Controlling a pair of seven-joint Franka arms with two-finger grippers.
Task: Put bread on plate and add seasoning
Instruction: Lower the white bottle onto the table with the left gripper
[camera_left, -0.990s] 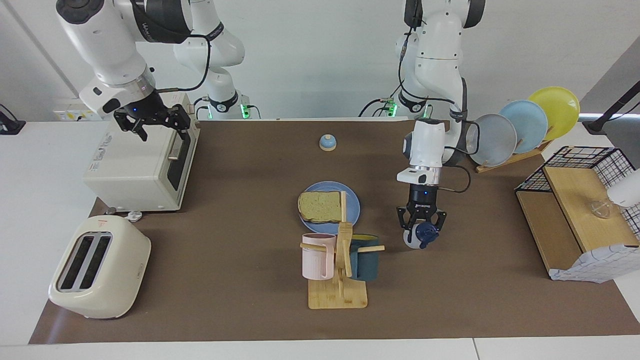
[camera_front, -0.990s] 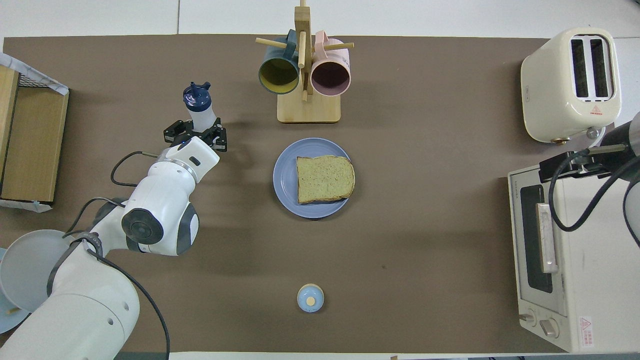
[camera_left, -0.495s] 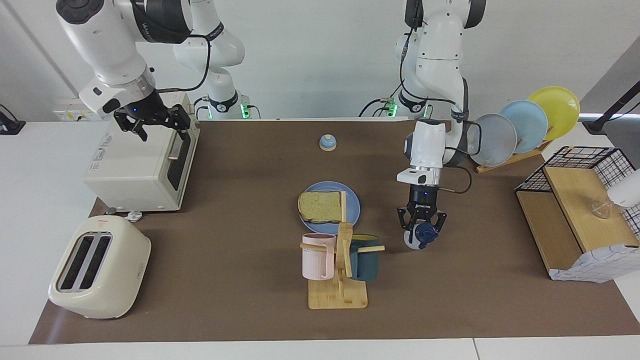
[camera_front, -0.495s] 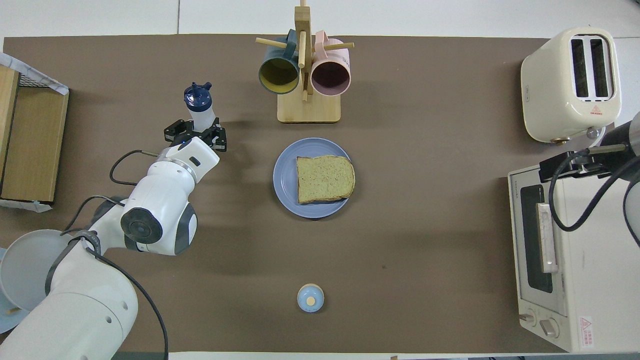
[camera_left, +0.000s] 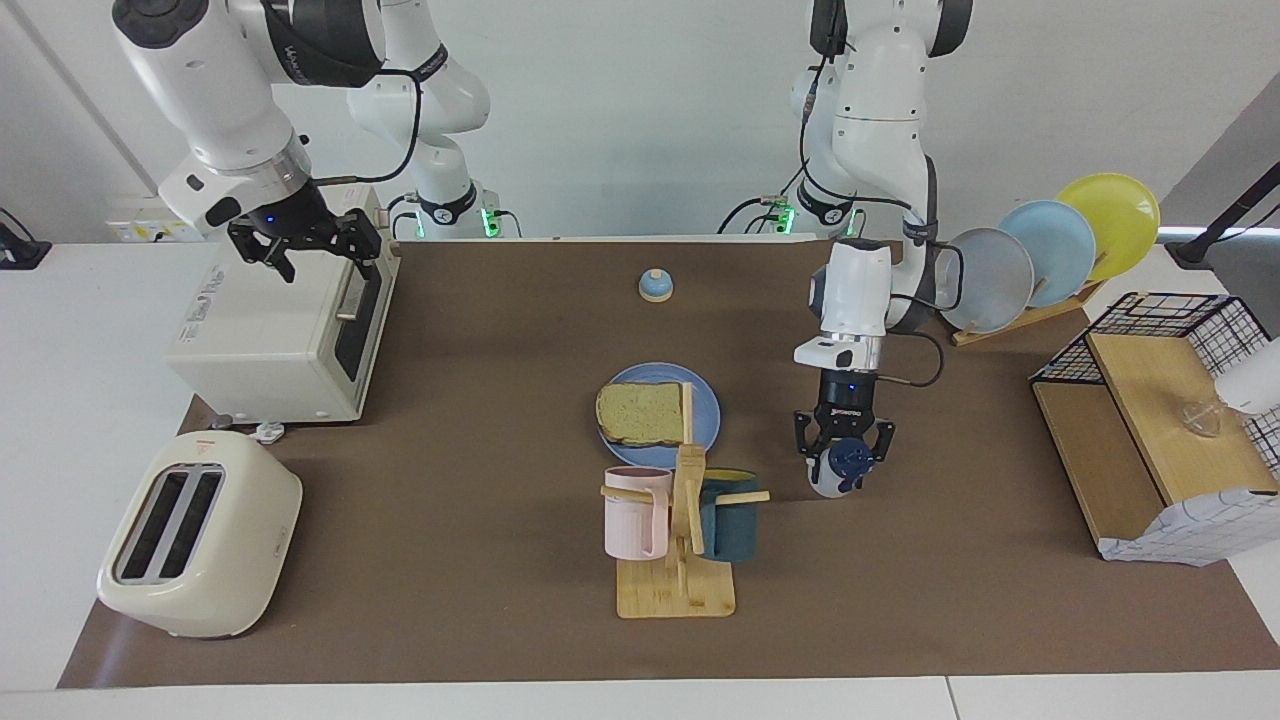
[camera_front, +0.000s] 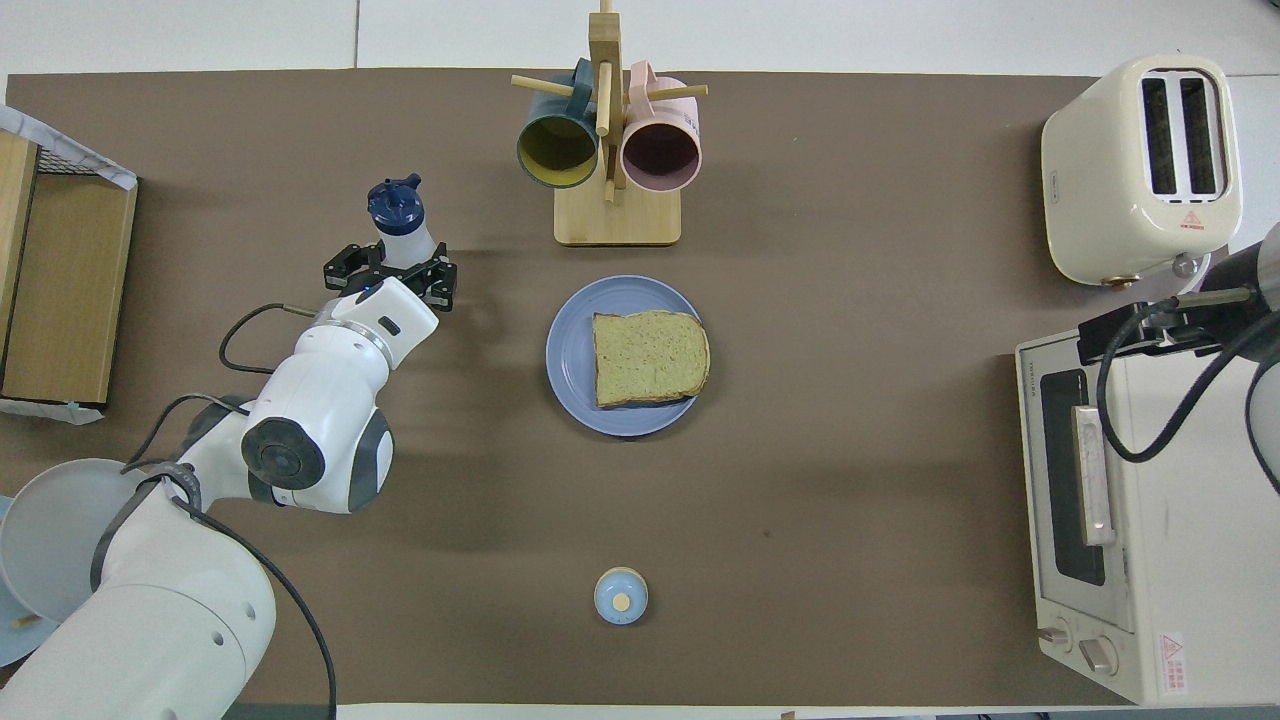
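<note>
The bread lies flat on the blue plate at the middle of the table. The seasoning, a white bottle with a navy cap, stands upright on the mat beside the plate, toward the left arm's end. My left gripper is down around the bottle's body, its fingers open on either side of it. My right gripper waits open and holding nothing above the toaster oven.
A wooden mug rack with a pink and a teal mug stands just farther from the robots than the plate. A blue-domed bell, a cream toaster, upright plates and a wire-and-wood shelf ring the mat.
The left gripper's fingers have spread apart off the seasoning bottle, which now stands a little straighter on the mat. The right arm, bread and plate have not moved.
</note>
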